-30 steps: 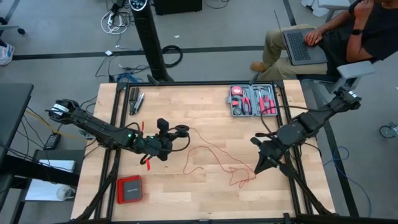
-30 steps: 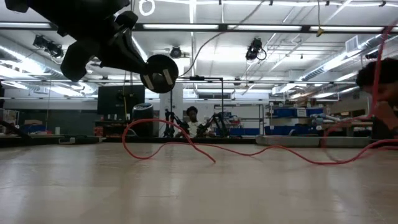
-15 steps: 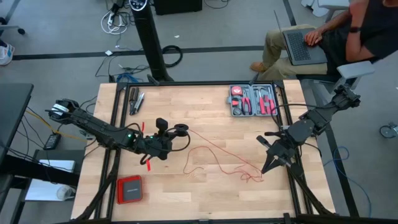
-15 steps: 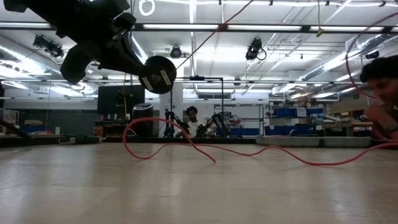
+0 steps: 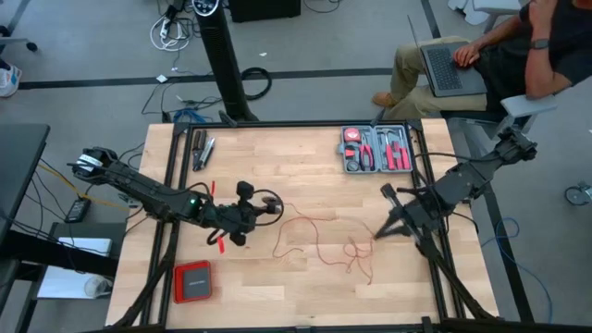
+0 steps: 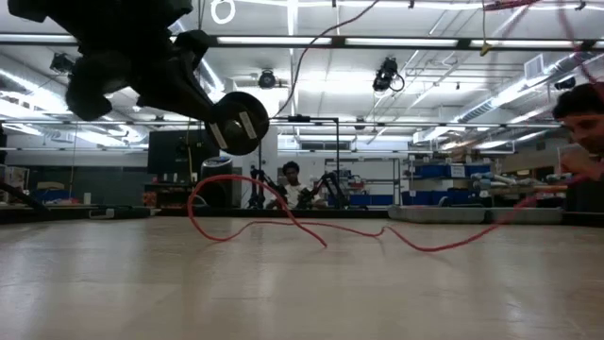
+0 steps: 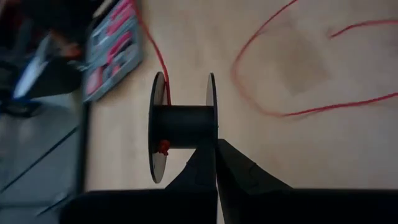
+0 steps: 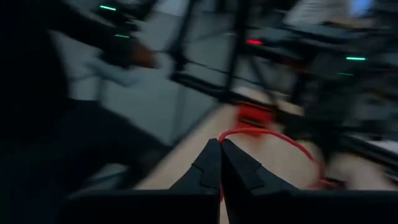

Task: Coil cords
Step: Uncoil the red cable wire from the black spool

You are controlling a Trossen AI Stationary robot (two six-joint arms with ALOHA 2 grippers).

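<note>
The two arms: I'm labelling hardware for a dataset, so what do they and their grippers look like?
Both arms are dark, slim and multi-jointed. The left arm shows a small green light near its wrist and a pale fitting at its base end. The left gripper and right gripper each have two black, wedge-shaped fingers tapering to points. The right arm is plain black.

Bright overhead ceiling lights; right wrist view heavily motion-blurred.

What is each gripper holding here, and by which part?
Left gripper: the black spool, pinched by one flange. Right gripper: the red cord, fingers shut on the strand near one end.
</note>
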